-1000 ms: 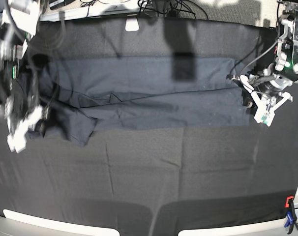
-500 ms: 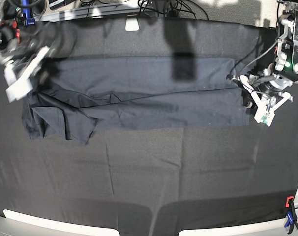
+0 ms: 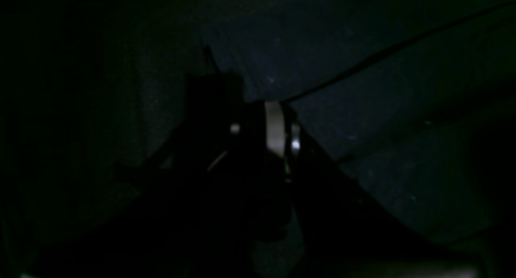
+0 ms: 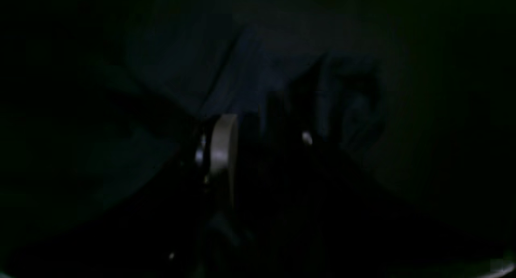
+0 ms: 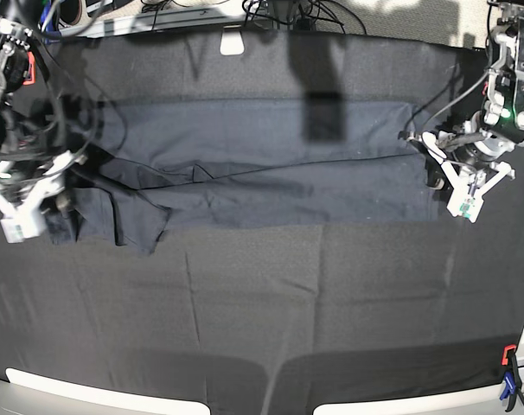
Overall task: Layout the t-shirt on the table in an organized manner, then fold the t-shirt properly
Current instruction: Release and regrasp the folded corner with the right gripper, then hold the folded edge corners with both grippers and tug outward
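T-shirt lies folded lengthwise in a band across upper centre of black worktop, w/ bunched folds at frame left. Left gripper at shirt's right edge, right gripper at left end; left jaws shut, right jaws part open.

Both arms are built of white and pale grey housings with black joints. The left claw has dark fingers and a white angular camera bracket, beneath a small green light and looping black cables. The right claw has dark fingers and a white blocky camera bracket, black wiring trailing above it.
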